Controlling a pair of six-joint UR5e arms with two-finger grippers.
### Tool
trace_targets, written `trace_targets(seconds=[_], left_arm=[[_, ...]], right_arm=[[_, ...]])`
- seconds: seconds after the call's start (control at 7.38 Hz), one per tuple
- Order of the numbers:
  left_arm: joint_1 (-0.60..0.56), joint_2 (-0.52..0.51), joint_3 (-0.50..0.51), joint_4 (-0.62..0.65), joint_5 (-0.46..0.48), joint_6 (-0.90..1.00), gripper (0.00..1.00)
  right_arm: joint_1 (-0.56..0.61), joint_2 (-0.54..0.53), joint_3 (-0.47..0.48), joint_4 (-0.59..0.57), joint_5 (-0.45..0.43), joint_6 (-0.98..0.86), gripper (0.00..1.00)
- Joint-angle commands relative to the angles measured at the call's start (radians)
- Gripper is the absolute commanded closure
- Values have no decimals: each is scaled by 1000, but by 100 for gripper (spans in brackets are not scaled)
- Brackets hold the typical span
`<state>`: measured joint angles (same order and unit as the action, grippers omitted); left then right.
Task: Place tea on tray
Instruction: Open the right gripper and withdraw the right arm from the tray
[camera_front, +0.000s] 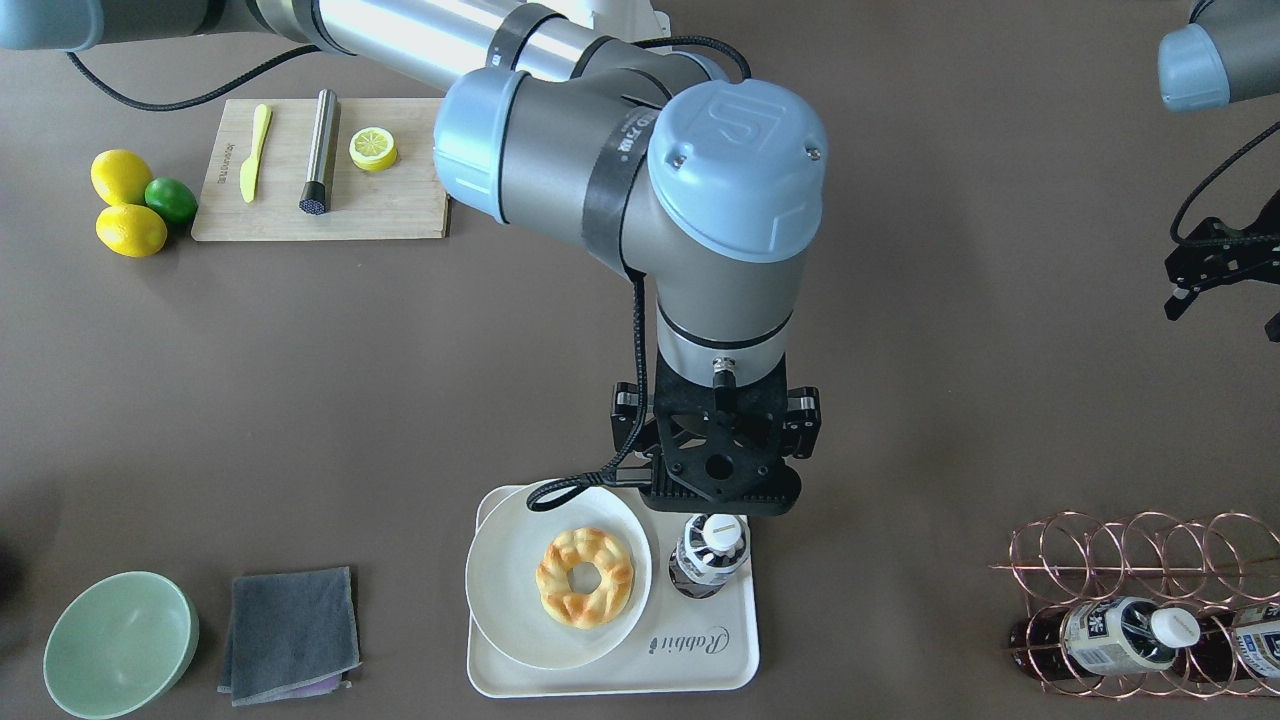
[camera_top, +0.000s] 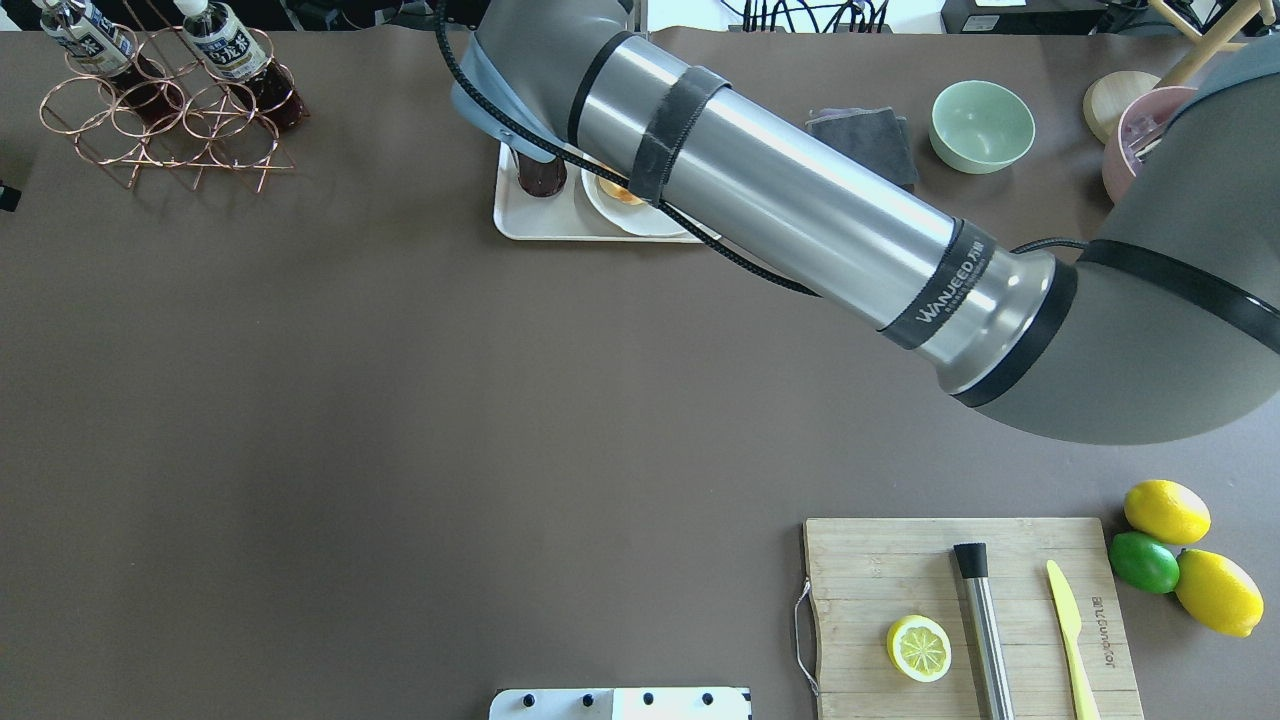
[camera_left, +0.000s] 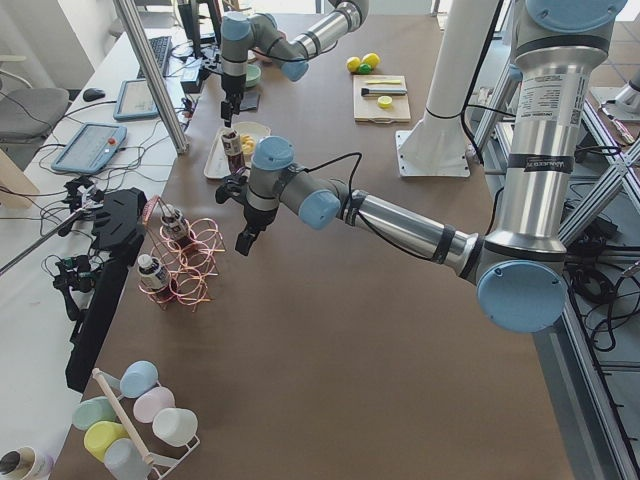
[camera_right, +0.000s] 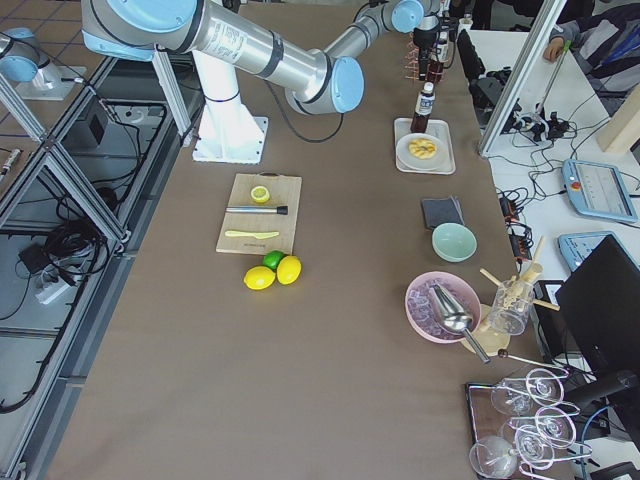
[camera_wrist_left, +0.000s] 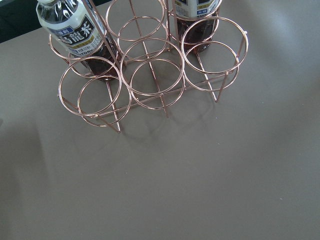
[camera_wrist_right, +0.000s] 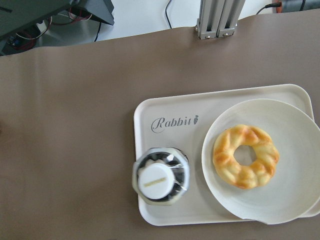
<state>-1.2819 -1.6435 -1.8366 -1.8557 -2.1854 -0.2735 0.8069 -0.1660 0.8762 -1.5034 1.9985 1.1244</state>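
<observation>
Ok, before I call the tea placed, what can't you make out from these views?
Right gripper: jaws hidden beneath its own black mount in the front-facing view; none show in its wrist view.
Left gripper: cut off by the front-facing view's right edge; open or shut unclear.
Tea: in the overhead view the right arm covers its cap and upper half.
Plate: mostly under that arm in the overhead view.

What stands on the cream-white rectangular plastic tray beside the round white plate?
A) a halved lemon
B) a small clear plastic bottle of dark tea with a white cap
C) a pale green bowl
B: the right wrist view shows the tea bottle upright on the tray, beside the plate.
</observation>
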Motion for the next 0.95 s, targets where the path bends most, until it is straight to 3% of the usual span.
trace_targets(seconds=[0.0,0.41,0.68,0.81], left_arm=[[-118,75,-12,0,-190,28,3],[-206,232,-24,10,-276,194,4],[-208,277,-36,57,-286,191,4],[-209,298,-39,68,-295,194,4]], right_arm=[[76,-265,385,-119,108,-133,1],[197,-717,825,-207,178,-476,1],[343,-1015,978,-205,252,-779,1],[436,-1112,977,-208,272,-986,1]])
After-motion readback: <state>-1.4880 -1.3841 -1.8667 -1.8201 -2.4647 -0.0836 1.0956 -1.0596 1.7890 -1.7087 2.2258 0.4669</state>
